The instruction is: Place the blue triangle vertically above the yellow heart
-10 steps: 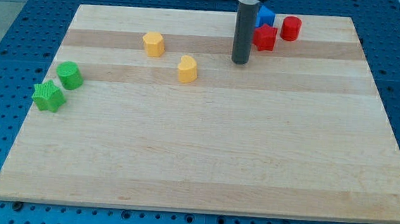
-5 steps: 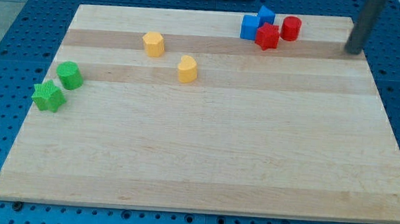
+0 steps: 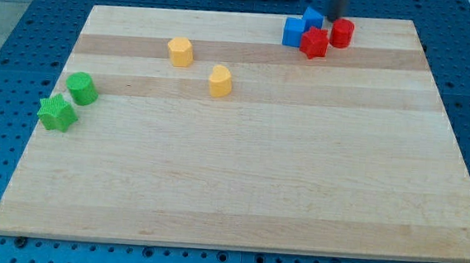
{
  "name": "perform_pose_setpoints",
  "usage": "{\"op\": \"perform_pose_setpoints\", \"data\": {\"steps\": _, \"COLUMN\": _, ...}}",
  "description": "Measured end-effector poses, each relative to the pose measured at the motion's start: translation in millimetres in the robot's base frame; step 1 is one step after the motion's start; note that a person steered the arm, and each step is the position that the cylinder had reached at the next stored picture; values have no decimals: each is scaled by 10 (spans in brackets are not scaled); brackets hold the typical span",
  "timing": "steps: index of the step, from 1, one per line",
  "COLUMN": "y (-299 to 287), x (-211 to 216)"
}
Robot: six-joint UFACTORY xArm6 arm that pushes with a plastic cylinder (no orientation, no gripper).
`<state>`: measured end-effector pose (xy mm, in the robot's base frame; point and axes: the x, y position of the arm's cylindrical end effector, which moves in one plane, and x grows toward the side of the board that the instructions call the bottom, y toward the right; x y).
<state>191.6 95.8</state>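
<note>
Blue triangle [image 3: 313, 17] at the view's top, my tip [image 3: 337, 19] just right, no gripper, no writing.

1. The blue triangle [image 3: 312, 18] lies flat at the view's top edge of the board, just to the view's left of my tip [image 3: 337, 19], close beside it; whether they touch I cannot tell.
2. The yellow heart [image 3: 219, 81] sits flat, well apart from my tip, toward the view's lower left of it.
</note>
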Motion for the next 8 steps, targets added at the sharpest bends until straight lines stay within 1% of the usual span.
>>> {"op": "perform_pose_setpoints", "data": {"steps": 1, "y": -264, "x": 85}}
{"op": "perform_pose_setpoints", "data": {"steps": 2, "y": -221, "x": 249}}
{"op": "perform_pose_setpoints", "data": {"steps": 7, "y": -95, "x": 251}}
{"op": "perform_pose_setpoints", "data": {"steps": 8, "y": -75, "x": 311}}
